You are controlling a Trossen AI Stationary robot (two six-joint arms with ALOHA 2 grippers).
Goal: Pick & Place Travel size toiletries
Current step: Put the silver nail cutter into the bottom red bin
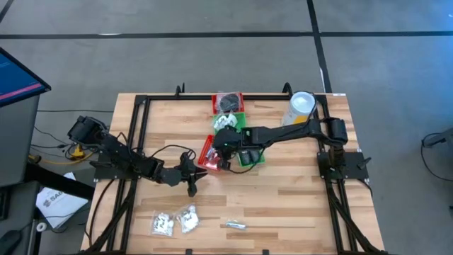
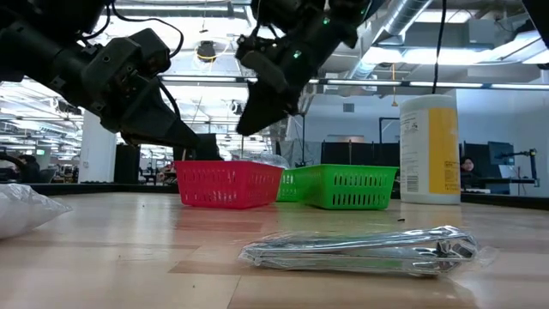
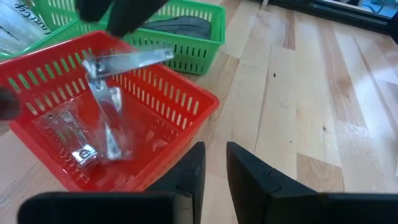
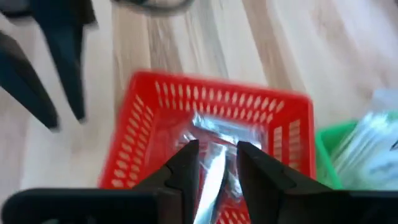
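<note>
A red mesh basket [image 1: 206,155] stands mid-table. My right gripper [image 4: 217,149] hovers over it, fingers apart. A slim silvery sachet [image 3: 127,60] sits between and just below those fingers, above the basket floor. Another clear packet with a silvery piece [image 3: 78,149] lies on the basket's bottom. My left gripper [image 3: 216,152] waits at the basket's near left side [image 1: 192,178], low over the wood, with a narrow bare gap between its fingers. On the table near the front edge lie two packets with white contents [image 1: 173,221] and a silvery sachet [image 1: 234,225]. My right gripper comes down slanting from the table's right, with the silvery sachet [image 4: 213,167] in the gap between its two fingers. I cannot tell whether either finger touches it. The sachet hangs tilted inside the red basket's rim [image 3: 186,87], clear of the bottom.
Green baskets [image 1: 249,157] adjoin the red one; one [image 1: 230,122] holds a clear packet. A second red basket [image 1: 228,103] with black discs stands at the far edge. The yellow canister [image 1: 300,108] stands far right. A black frame [image 1: 138,120] edges the table.
</note>
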